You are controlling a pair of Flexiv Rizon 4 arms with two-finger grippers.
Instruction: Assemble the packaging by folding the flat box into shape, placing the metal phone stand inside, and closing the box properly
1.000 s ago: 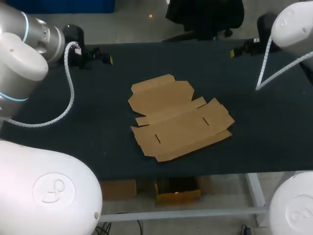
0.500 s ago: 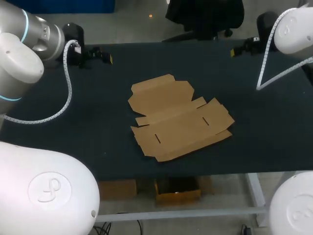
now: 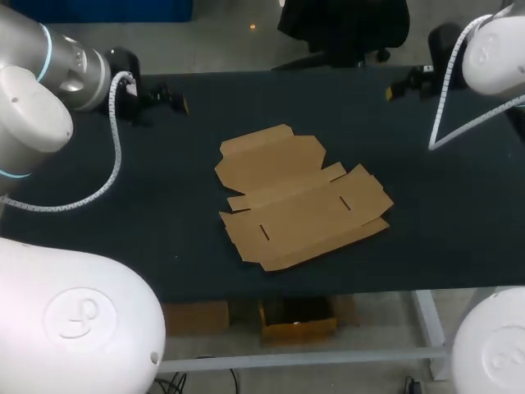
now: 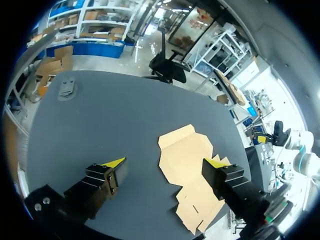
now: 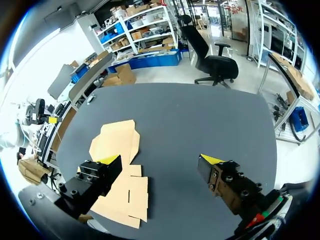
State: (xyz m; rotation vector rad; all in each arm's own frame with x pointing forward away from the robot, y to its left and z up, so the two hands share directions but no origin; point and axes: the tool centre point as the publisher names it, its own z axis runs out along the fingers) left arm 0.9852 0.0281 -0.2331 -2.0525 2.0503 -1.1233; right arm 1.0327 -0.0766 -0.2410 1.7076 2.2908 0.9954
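A flat, unfolded brown cardboard box [image 3: 299, 197] lies in the middle of the black table [image 3: 459, 213]. My left gripper [image 3: 176, 100] hovers at the far left of the table, well away from the box, open and holding nothing. At the far right, my right gripper [image 3: 395, 89] is also open and holds nothing. In the left wrist view the box [image 4: 185, 150] lies ahead of the open left gripper [image 4: 165, 162]. In the right wrist view the box [image 5: 117, 145] sits ahead of and beside the open right gripper [image 5: 160, 160]. The metal phone stand shows in both wrist views.
The small grey phone stand sits on the table near a far corner. Bare black tabletop surrounds the box on every side. The table's front edge [image 3: 328, 289] runs just below the box.
Both arms' upper links have shifted slightly, and the two grippers have barely drifted. The box has not moved.
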